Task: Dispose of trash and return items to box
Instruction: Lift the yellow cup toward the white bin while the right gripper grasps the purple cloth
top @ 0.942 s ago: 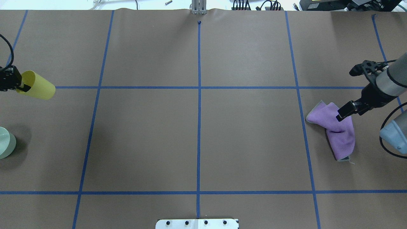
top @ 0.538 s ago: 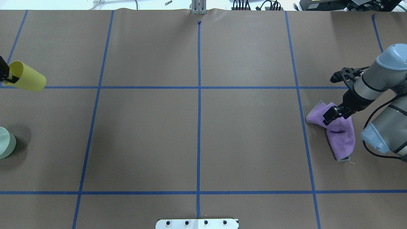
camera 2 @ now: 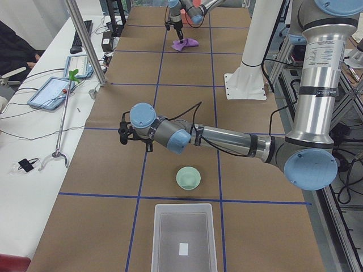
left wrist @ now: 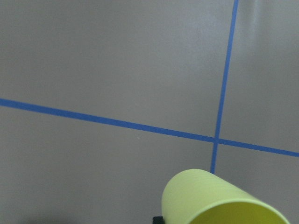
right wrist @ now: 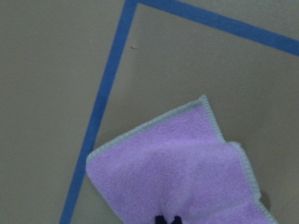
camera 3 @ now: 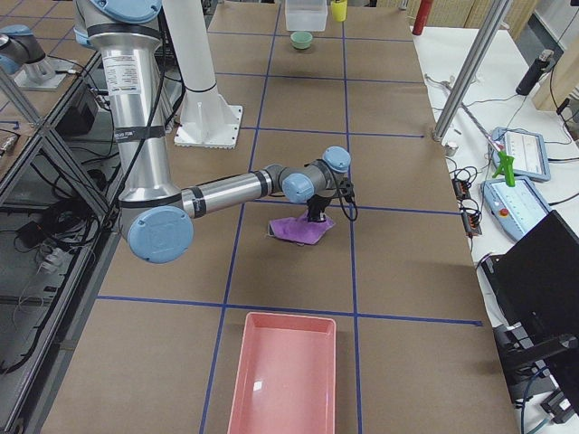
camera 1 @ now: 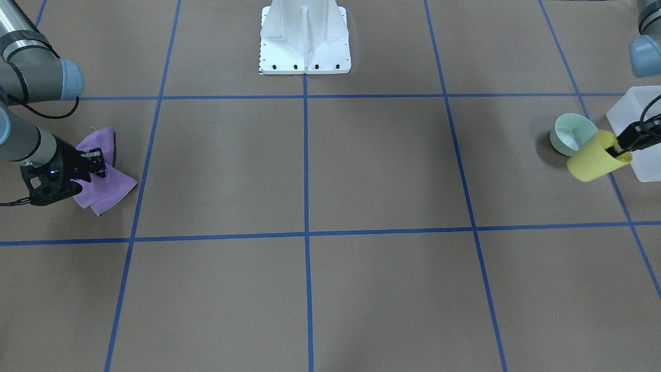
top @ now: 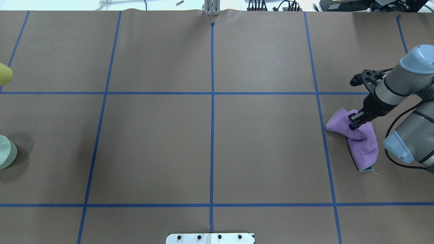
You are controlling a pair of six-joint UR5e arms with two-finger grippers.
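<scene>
My left gripper (camera 1: 617,148) is shut on the rim of the yellow cup (camera 1: 594,157) and holds it tilted above the table, beside the mint-green bowl (camera 1: 570,134) and close to the frosted white box (camera 1: 640,170). In the overhead view only the cup's end (top: 4,74) shows at the left edge. The left wrist view shows the cup (left wrist: 219,200) over bare paper. My right gripper (top: 352,124) is down on the purple cloth (top: 364,145); in the right wrist view its fingertips (right wrist: 161,219) pinch a fold of the cloth (right wrist: 173,172).
The white robot base (camera 1: 304,39) stands at the table's middle edge. A pink tray (camera 3: 282,375) lies beyond the cloth on the robot's right end. Blue tape lines cross the brown paper. Tablets and cables lie on a side bench (camera 2: 54,90).
My left gripper has carried the yellow cup leftward, almost out of the overhead view. My right gripper has moved in and down onto the purple cloth.
</scene>
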